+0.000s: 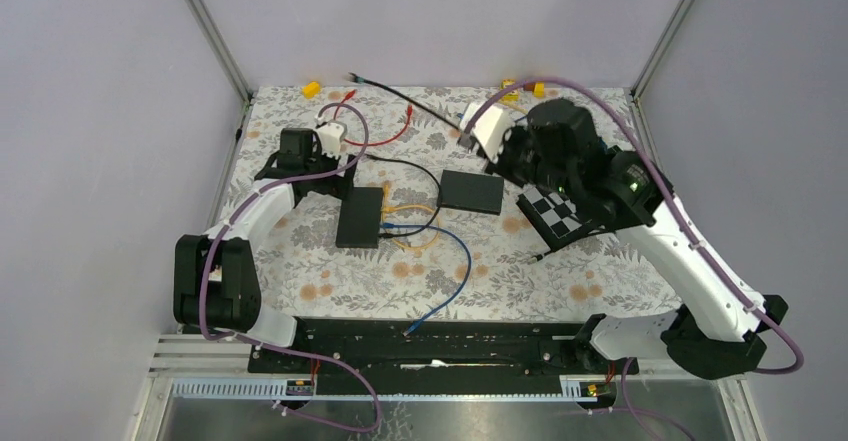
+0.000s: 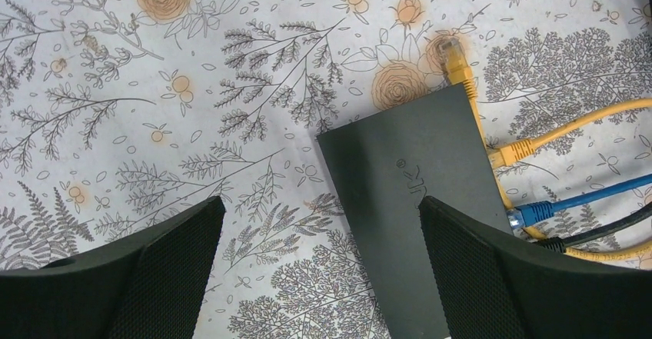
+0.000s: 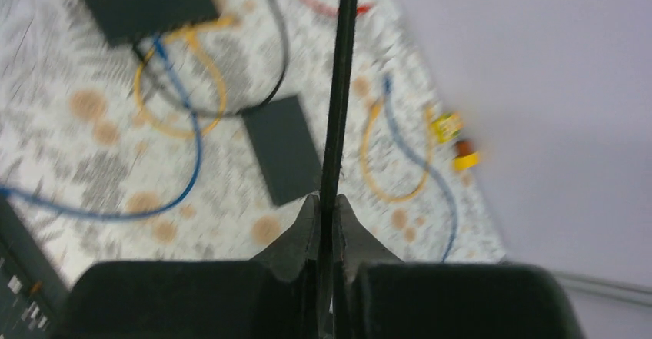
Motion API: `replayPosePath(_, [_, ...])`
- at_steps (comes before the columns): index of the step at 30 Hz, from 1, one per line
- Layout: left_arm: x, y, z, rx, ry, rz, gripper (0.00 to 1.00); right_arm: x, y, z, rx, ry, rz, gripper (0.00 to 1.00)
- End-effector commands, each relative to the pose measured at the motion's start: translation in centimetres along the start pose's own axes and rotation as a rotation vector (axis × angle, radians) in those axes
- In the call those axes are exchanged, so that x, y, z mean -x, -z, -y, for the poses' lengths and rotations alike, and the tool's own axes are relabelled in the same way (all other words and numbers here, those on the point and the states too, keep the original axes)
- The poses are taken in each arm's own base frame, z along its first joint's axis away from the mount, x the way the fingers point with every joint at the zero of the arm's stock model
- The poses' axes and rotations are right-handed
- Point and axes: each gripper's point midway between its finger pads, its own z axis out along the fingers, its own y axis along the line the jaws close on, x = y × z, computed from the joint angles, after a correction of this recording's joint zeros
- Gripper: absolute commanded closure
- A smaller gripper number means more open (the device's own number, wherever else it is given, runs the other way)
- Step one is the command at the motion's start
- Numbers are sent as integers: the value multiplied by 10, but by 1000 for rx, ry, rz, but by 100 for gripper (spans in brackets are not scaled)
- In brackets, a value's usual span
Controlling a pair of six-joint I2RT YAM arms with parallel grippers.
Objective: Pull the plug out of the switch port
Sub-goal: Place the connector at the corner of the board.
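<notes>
Closest to the lens, the right gripper (image 3: 327,207) is pinched fully shut on a thin black cord (image 3: 342,85), which sticks out of its fingers with its end free in the air. That view is blurred, but this cord is not seated in the switch (image 2: 407,193). The switch lies flat, left of centre, in front of the left arm. A yellow plug (image 2: 511,152), a blue plug (image 2: 530,214) and a black plug (image 2: 553,243) sit along the side facing a second box (image 1: 472,191). The left gripper (image 2: 321,224) hangs above the switch with its jaws spread wide and nothing in them. One finger is over bare worktop and the other over the switch's plug side. The step in hand is not the pull itself, and nothing is bracing the switch. A tug on a cord plugged into the switch would probably drag the whole light box across the cloth instead of freeing a plug. It would be better to lower the left gripper and pin or clasp the switch body first, keeping clear of the ports. The right arm should then draw a seated plug straight out along the port's axis, low and level, not upward. Holding the cord rather than the plug shell risks slipping or straining the lead, so a slow, steady pull suits best.
</notes>
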Motion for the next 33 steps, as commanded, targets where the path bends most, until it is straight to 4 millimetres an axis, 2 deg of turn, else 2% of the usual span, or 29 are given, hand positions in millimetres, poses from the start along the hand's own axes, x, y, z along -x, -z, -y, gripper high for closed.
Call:
replayPosePath(1, [31, 12, -11, 13, 32, 103, 1, 71, 18, 63, -202, 31, 158, 100])
replayPosePath(6, [30, 18, -26, 37, 74, 118, 1, 126, 26, 109, -335, 52, 247, 100])
replayPosePath(9, [29, 22, -32, 43, 93, 129, 1, 148, 28, 140, -449, 87, 261, 100])
replayPosePath(10, [30, 23, -31, 37, 94, 134, 1, 154, 22, 149, -484, 100, 260, 100])
replayPosePath(15, [26, 30, -48, 58, 130, 146, 1, 188, 35, 197, -670, 120, 351, 100])
replayPosePath(17, [24, 28, -50, 61, 132, 142, 1, 202, 44, 210, -733, 130, 403, 100])
replayPosePath(20, [21, 25, -52, 62, 133, 132, 1, 216, 44, 221, -795, 156, 441, 100])
replayPosePath(23, [21, 22, -52, 50, 131, 129, 1, 223, 26, 230, -852, 204, 429, 100])
replayPosePath(27, [23, 16, -51, 36, 136, 129, 1, 217, -16, 241, -896, 286, 359, 100])
replayPosePath(30, [21, 11, -51, 30, 140, 122, 1, 198, -65, 248, -887, 356, 261, 100])
replayPosePath(33, [17, 8, -50, 19, 146, 111, 1, 168, -119, 246, -828, 395, 153, 100])
